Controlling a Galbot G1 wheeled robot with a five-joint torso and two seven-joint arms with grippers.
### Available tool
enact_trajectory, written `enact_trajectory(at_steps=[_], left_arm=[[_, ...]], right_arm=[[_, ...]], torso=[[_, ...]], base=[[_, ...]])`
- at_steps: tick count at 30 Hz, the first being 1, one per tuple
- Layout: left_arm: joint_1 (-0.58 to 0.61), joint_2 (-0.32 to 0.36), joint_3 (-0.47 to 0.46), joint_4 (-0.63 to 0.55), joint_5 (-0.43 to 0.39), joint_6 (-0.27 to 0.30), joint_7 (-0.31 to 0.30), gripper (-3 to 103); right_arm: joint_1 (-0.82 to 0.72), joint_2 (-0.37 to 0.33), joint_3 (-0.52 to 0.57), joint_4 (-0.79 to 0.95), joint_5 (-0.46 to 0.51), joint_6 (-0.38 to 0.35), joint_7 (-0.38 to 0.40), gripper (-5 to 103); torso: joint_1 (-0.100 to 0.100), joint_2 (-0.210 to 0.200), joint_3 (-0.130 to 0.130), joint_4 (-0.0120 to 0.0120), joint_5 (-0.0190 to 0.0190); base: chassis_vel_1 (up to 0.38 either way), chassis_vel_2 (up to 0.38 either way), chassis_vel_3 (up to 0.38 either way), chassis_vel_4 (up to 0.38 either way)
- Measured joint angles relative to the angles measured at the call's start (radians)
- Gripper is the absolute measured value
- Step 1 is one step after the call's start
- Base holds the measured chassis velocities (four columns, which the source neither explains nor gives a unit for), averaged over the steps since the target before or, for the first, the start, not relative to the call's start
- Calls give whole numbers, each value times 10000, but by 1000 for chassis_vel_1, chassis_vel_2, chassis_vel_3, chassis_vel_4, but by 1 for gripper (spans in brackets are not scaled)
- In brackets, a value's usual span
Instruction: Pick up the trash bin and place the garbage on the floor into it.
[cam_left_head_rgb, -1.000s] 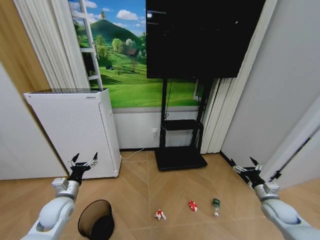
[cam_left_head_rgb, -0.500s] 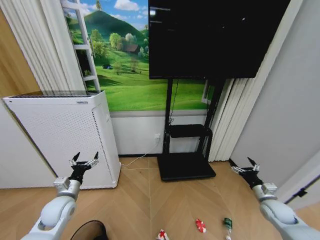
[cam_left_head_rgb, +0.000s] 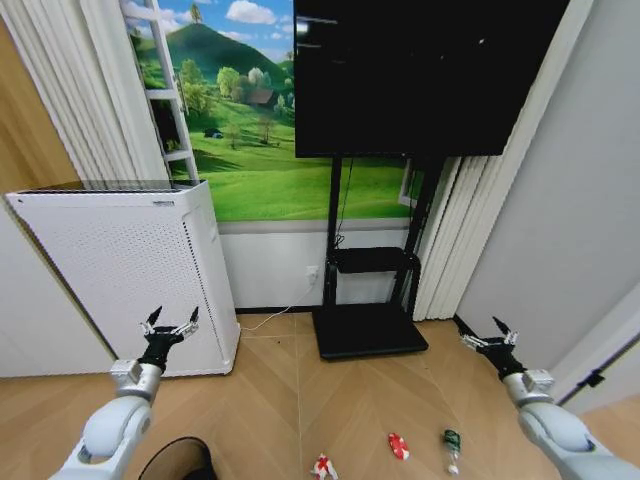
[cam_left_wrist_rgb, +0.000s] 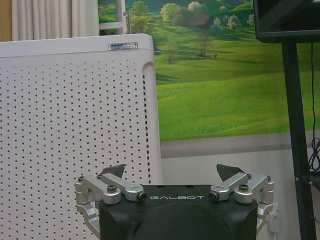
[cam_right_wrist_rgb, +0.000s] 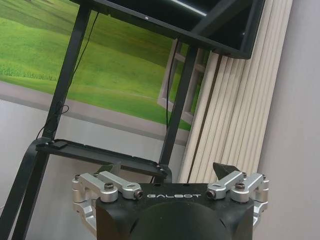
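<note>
The black mesh trash bin (cam_left_head_rgb: 178, 461) shows just its rim at the bottom edge of the head view, standing on the herringbone floor (cam_left_head_rgb: 290, 400). The garbage lies to its right: a red-and-white wrapper (cam_left_head_rgb: 322, 467), a small red piece (cam_left_head_rgb: 398, 446) and a green-labelled bottle (cam_left_head_rgb: 451, 448). My left gripper (cam_left_head_rgb: 168, 323) (cam_left_wrist_rgb: 172, 172) is held up open in front of the white appliance, above and behind the bin. Near the right wall my right gripper (cam_left_head_rgb: 489, 337) (cam_right_wrist_rgb: 164, 169) hangs open, above the bottle. Neither holds anything.
A tall white perforated appliance (cam_left_head_rgb: 130, 270) stands at the left against the wall. The black TV stand's base (cam_left_head_rgb: 365, 330) sits on the floor at centre, under a big screen (cam_left_head_rgb: 420, 70). A white cable (cam_left_head_rgb: 265, 317) trails beside it. A wall closes the right.
The camera has moved forward, so the bin and the litter slid down toward the bottom edge. Both arms keep the same raised, open pose.
</note>
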Motion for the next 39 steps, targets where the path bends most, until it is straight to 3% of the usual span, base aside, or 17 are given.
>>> enact_trajectory(at_steps=[39], left_arm=[[-195,521,105,-50,-408,100,-50,100]], right_arm=[[-73,179,149,4,-450,123,-133,100]], torso=[[-650,-1699,-1045,-1,0]], base=[[0,0,0,0]])
